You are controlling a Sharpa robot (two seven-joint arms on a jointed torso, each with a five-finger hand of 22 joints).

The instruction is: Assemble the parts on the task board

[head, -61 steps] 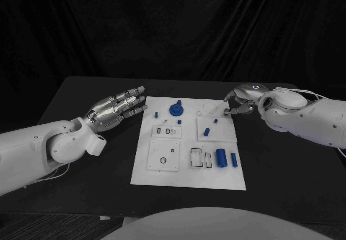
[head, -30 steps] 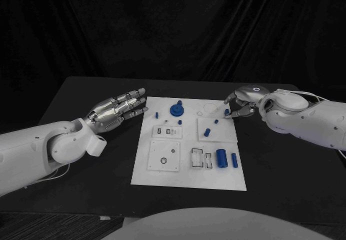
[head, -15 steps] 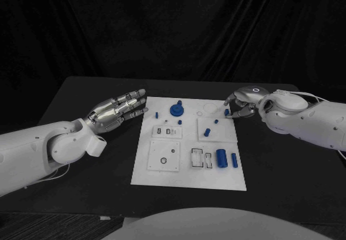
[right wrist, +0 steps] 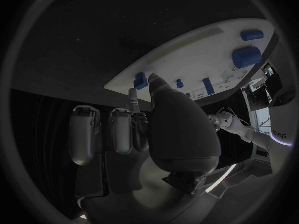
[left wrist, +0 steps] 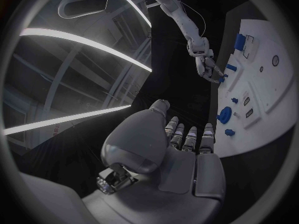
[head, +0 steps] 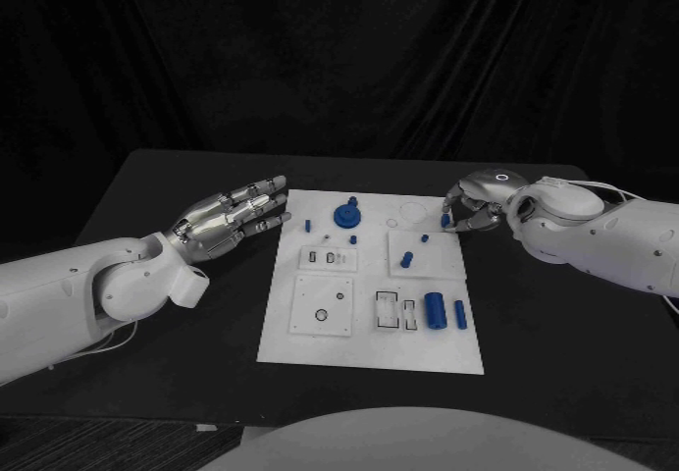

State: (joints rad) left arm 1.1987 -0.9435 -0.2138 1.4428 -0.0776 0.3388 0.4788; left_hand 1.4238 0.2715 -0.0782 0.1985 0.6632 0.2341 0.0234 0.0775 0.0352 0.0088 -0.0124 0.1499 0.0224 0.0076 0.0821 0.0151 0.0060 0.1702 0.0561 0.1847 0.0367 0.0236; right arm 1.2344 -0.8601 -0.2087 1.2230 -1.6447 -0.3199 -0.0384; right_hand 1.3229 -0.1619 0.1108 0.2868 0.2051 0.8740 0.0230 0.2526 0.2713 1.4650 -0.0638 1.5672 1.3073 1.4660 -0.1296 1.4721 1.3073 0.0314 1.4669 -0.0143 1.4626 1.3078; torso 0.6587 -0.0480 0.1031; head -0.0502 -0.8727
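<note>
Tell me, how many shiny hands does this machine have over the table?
2. The left hand hovers open beside the task board, off its left edge. The right hand pinches a small blue part at the board's far right corner.

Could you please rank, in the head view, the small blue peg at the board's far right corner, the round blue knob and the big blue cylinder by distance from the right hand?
From the right hand:
1. Small blue peg, at its fingertips, far right corner.
2. Round blue knob, far middle of the board.
3. Big blue cylinder, near right part.
</note>
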